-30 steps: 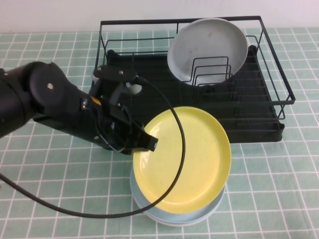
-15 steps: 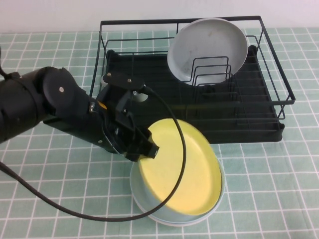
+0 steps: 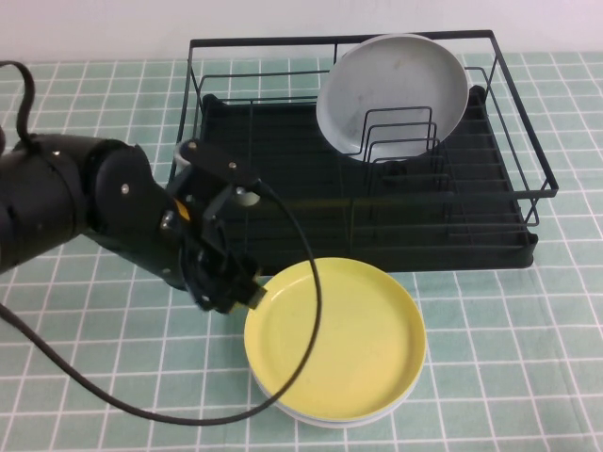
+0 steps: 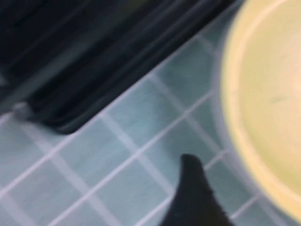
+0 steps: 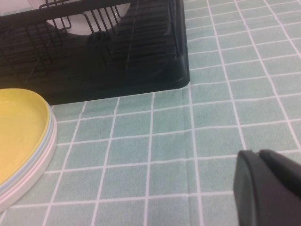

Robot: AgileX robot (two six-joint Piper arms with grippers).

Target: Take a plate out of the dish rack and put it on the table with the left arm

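In front of the dish rack (image 3: 363, 151), on the near side of the pale green tiled surface (image 3: 528, 358), the yellow plate (image 3: 334, 337) lies flat, stacked on a light plate (image 3: 325, 421) whose rim shows just beneath its edge. The raised camera alone takes in the whole scene: the black wire rack with a grey plate (image 3: 391, 92) standing upright in its holders, the bulky left arm (image 3: 85, 212) reaching in from the left, and a black cable (image 3: 283, 377) looping from it across the yellow plate. The left wrist camera shows only a blurred stretch of the plate's rim (image 4: 263, 103), the corner of the rack's black tray and one dark fingertip over the tiles, so how far the left end effector (image 3: 231, 292) is parted I cannot tell; from above it sits just beside the plate's left edge, and no grip on the plate can be made out. The right wrist camera adds the stacked rims from the side, yellow on top of pale layers (image 5: 23, 141), and a wide run of bare tiles with white grid lines. The right end effector (image 5: 268, 188) appears there only as a dark rounded tip low over the tiles, well apart from the plates; it is shut on nothing. A plain white wall backs the surface behind the rack.
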